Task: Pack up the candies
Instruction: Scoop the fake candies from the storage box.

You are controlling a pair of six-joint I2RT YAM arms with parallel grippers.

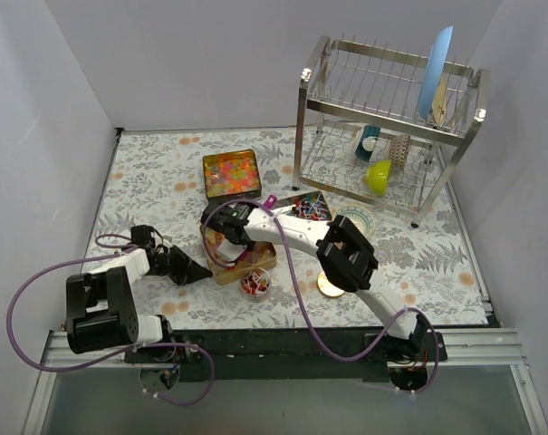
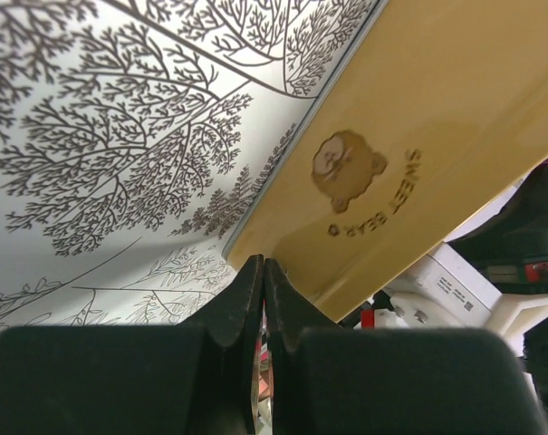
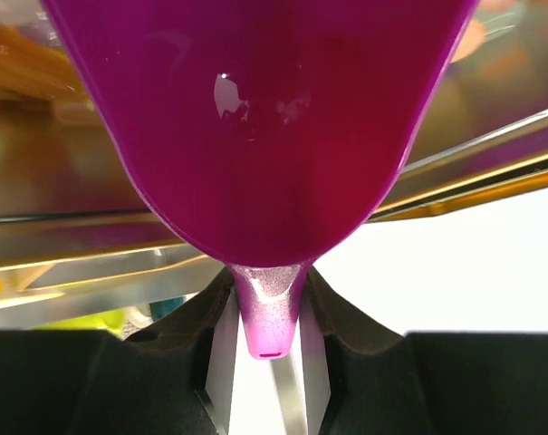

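My right gripper [image 1: 221, 234] is shut on the handle of the purple scoop [image 3: 264, 136] and holds it over an open gold tin [image 1: 258, 265]. The scoop's bowl fills the right wrist view, so I cannot see what it holds. My left gripper [image 1: 201, 271] is shut and empty, its fingertips [image 2: 255, 272] right at the tin's left side, which bears a bear logo [image 2: 346, 169]. Candies lie in a square tin of orange-red-yellow beads [image 1: 231, 174], a tin of wrapped pieces [image 1: 305, 208] and a small clear cup [image 1: 254, 285].
A flat round gold lid [image 1: 331, 285] lies under my right arm's elbow. A metal dish rack [image 1: 391, 136] with a blue plate, cups and a yellow bowl stands at the back right. White walls close in the floral-patterned table [image 1: 147, 181].
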